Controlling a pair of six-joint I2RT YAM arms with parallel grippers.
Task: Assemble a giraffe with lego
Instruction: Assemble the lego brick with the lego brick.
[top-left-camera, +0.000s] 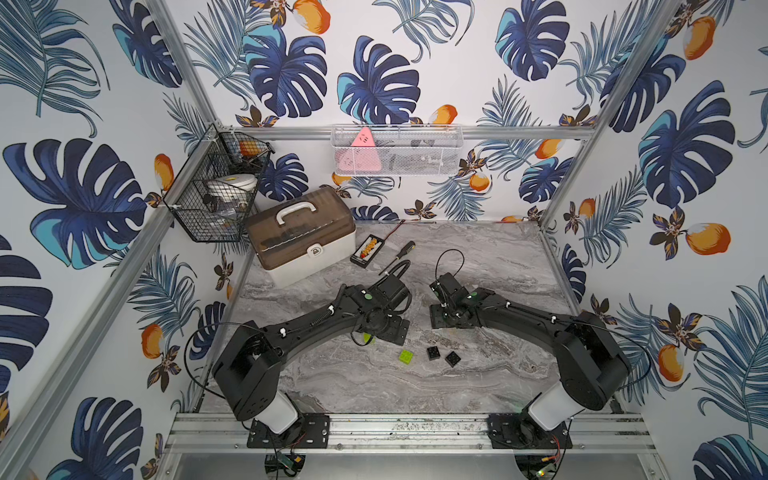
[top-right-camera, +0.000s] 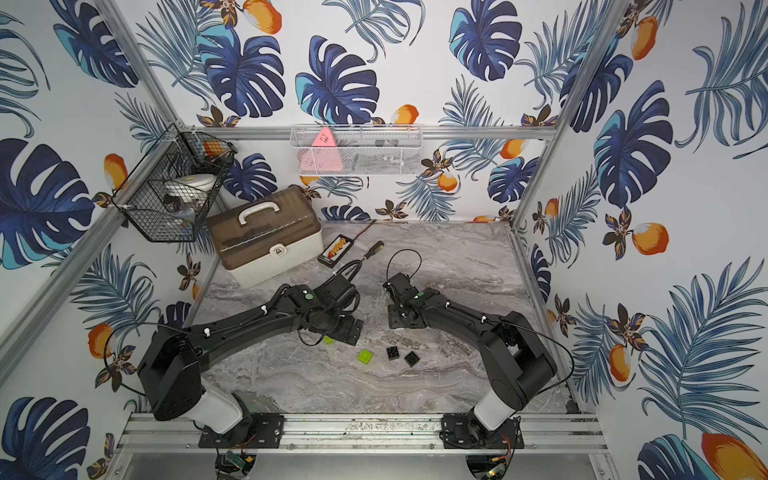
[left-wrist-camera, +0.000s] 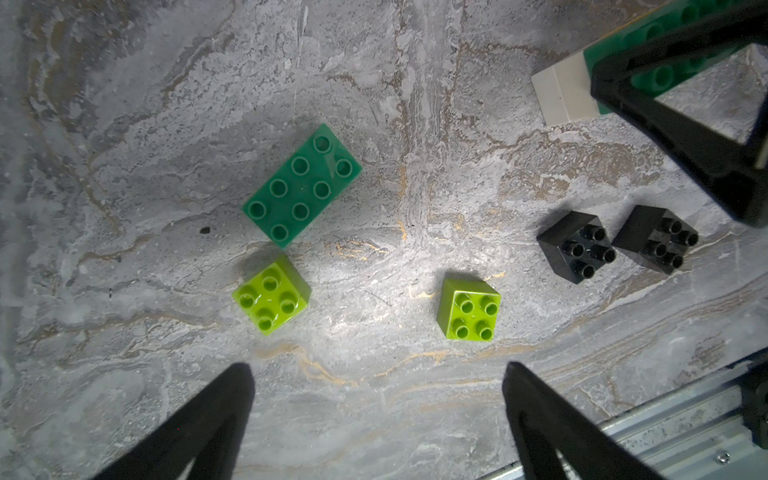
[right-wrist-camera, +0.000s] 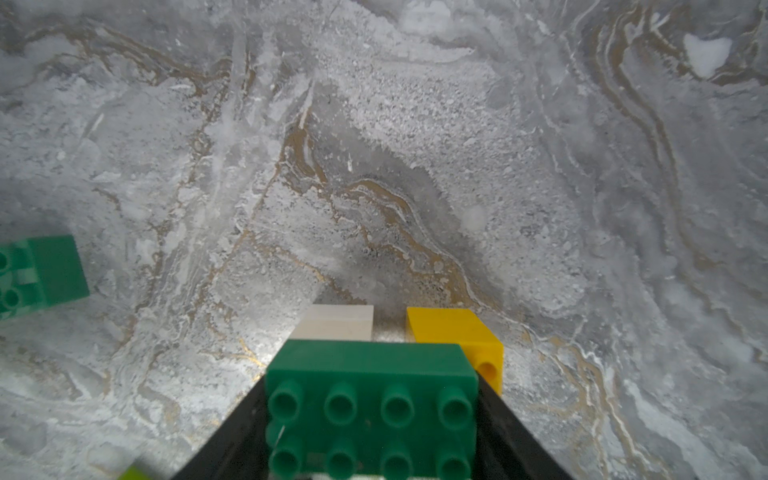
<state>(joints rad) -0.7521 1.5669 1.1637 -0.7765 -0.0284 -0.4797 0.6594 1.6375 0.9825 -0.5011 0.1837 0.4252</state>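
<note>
Four cameras being trained on one tabletop (top-left-camera: 498, 257)

The whole cell is being looked down on steeply from high at its front in both top views. The tabletop is being viewed from close above by each wrist camera. The loose dark-green brick (left-wrist-camera: 302, 185) is being caught in both wrist views; a lime brick (left-wrist-camera: 468, 309) is being shared by the left wrist and top views.

Bright, even light is filling both top views. Wrist views are dimming at the corners; the nearest green brick (right-wrist-camera: 370, 399) is blurring.
</note>
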